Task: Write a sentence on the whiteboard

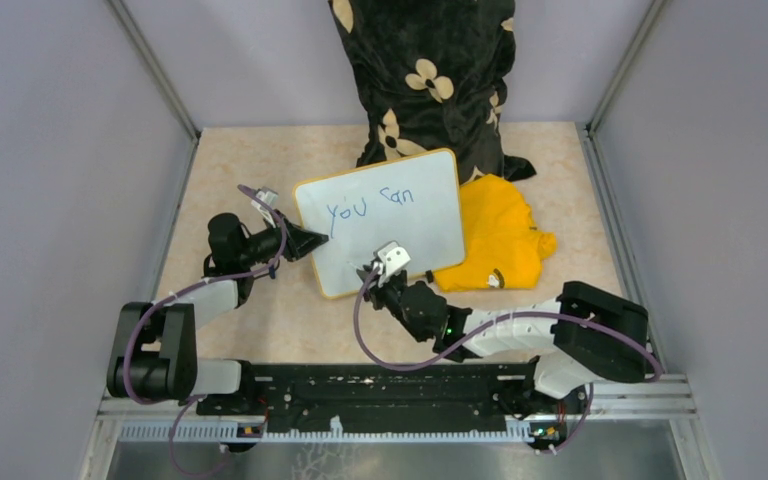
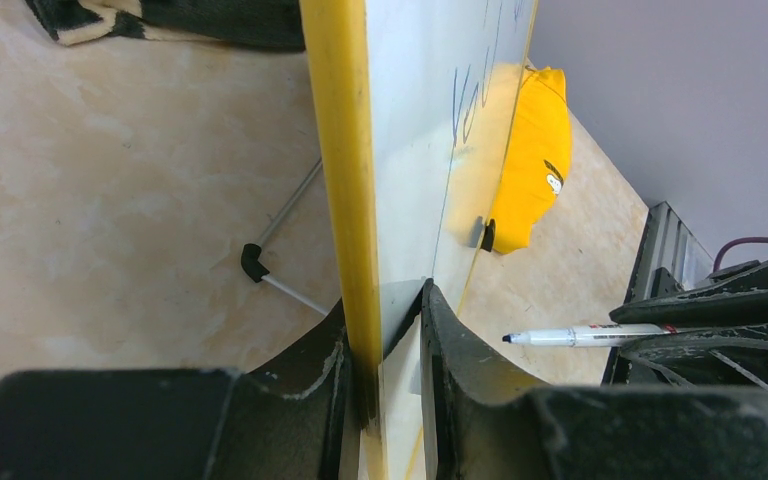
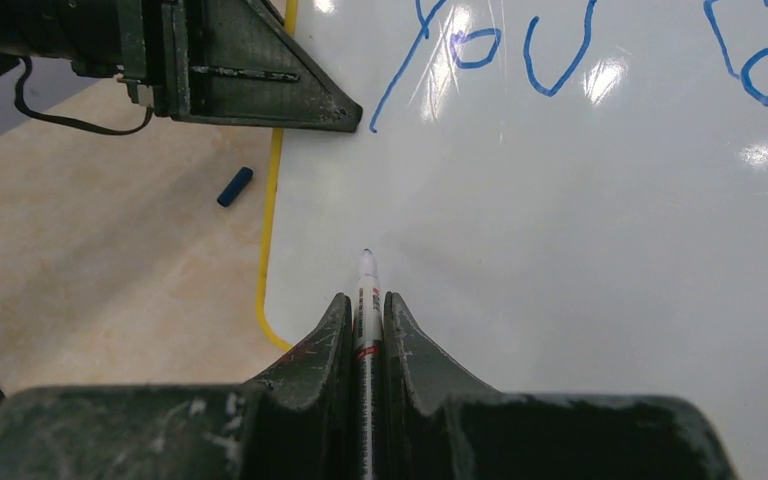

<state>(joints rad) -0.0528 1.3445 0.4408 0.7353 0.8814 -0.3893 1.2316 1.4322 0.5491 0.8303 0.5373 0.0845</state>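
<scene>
One glossy, round-cornered whiteboard (image 1: 405,222), yellow-framed.

Yellow cloth (image 1: 500,240) is seen crumpled on tabletop (image 1: 250,160), black floral fabric (image 1: 425,80) heaped just behind; blue cap (image 3: 234,186) laid apart, L side.

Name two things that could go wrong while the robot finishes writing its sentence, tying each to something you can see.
1. The left fingers clamp the whiteboard at one edge only. Marker pressure might twist or shift it, skewing the next line.
2. The right fingers pinch the thin marker along its barrel. Pressing down could push it back between them, leaving faint or broken strokes.
</scene>
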